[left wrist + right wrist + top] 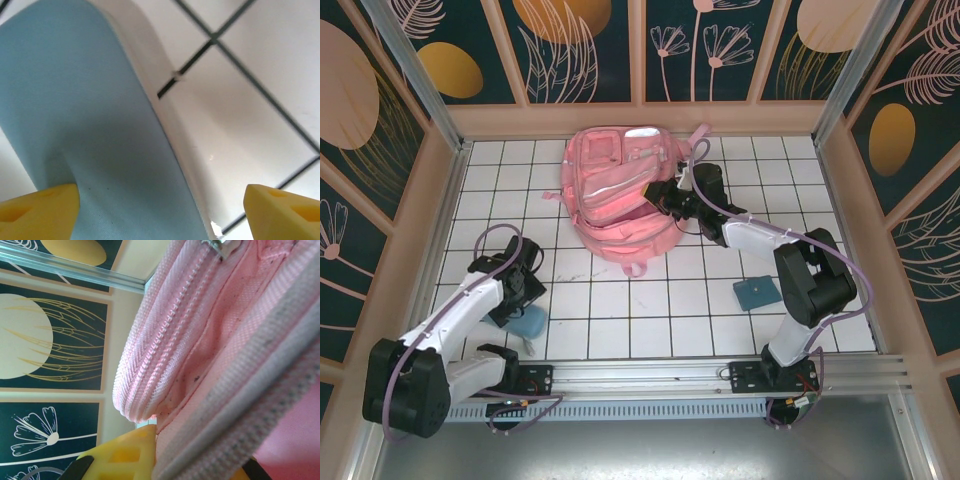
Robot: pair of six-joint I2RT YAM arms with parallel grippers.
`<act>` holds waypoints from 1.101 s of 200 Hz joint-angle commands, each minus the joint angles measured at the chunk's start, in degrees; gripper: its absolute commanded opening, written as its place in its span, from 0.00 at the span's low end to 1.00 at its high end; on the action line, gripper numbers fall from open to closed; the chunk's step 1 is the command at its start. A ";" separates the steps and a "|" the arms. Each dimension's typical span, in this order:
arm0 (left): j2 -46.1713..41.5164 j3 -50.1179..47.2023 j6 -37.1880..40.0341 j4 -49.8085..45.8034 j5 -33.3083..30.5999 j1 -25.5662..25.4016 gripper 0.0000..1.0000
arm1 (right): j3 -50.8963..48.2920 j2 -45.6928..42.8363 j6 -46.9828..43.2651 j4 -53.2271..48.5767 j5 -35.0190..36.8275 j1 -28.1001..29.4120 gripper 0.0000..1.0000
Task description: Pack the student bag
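While the left gripper point(520, 302) hangs low over the near left part of the white tiled table point(650, 320), its yellow fingers point(37, 210) stand wide apart and clamp nothing. A pale blue case point(85, 125) lies flat on the tiles under them. One fingertip sits over the case's surface, though I cannot tell whether it touches. The other fingertip is over bare tile, just beside the case's white edge.

Further in and to the right, a dark teal square pad point(757, 293) lies flat beside the right arm's elbow, well apart from everything else.

Beyond that, the right arm reaches toward the middle of the table, where the right gripper point(662, 197) meets the right side of the pink backpack point(620, 190). In the wrist view, pink fabric with a zipper line and a grey stripe runs down between its yellow fingers point(125, 455), which are pinched tight on it. The backpack lies at the far middle of the table, close to the back wall.
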 commanded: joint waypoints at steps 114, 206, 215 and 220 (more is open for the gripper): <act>9.59 11.22 3.51 3.23 1.33 -7.56 0.90 | -2.64 -5.81 -3.58 -1.99 5.34 -1.04 0.00; 16.93 10.42 -1.96 16.59 4.34 -7.56 0.95 | -3.09 -4.90 -3.14 -1.24 4.57 -0.96 0.00; 17.97 10.40 -3.38 16.73 3.76 -7.56 0.96 | -3.18 -4.98 -3.14 -1.20 4.49 -0.96 0.00; 18.52 10.48 -4.09 16.67 3.30 -7.56 0.96 | -3.27 -5.00 -3.14 -1.24 4.43 -0.96 0.00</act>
